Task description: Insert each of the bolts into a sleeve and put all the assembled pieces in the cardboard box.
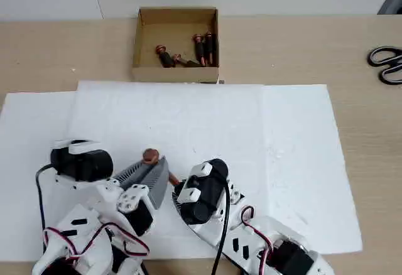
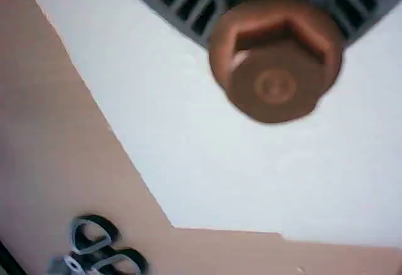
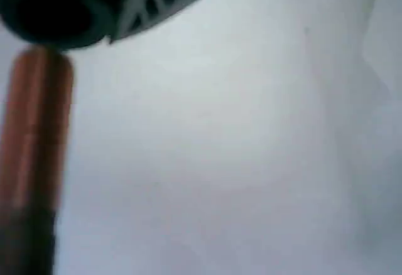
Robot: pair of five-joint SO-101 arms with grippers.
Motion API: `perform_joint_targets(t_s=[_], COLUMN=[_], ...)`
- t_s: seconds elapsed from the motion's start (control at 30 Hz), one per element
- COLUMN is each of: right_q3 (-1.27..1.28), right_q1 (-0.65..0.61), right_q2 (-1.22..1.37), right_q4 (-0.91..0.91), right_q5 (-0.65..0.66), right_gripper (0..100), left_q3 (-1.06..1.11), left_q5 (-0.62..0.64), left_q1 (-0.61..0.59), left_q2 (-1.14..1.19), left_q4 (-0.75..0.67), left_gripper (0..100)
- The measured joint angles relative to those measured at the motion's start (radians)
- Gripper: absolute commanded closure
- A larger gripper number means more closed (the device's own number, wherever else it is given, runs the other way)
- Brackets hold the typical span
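Cardboard box [image 1: 176, 73] with assembled pieces [image 1: 204, 48] inside

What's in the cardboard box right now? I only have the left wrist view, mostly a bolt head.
Observer: In the high view, the cardboard box at the far side of the table holds several assembled pieces. I can't count them for sure.
Operator: Where's the other arm?
Observer: The right arm is over the white sheet, close beside your bolt.
Operator: Any shank visible?
Observer: The right wrist view shows a copper shank running into a dark part at one end. I can't tell whether that's a sleeve.
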Motion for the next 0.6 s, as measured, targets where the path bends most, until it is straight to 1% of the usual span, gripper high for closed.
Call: perform_joint_targets(t_s=[0.13,0.6], right_q3=[0.002,0.003], right_q1=[0.0,0.0], right_q2=[0.0,0.0], right_q4=[0.0,0.0], right_q5=[0.0,0.0], right_gripper=[99.6,99.6], left_q3=[0.0,0.031], left_q5=[0.0,0.0], left_q1=[0.035,0.041], left_q2=[0.0,0.008], left_q4=[0.0,0.0], left_gripper=[100,100])
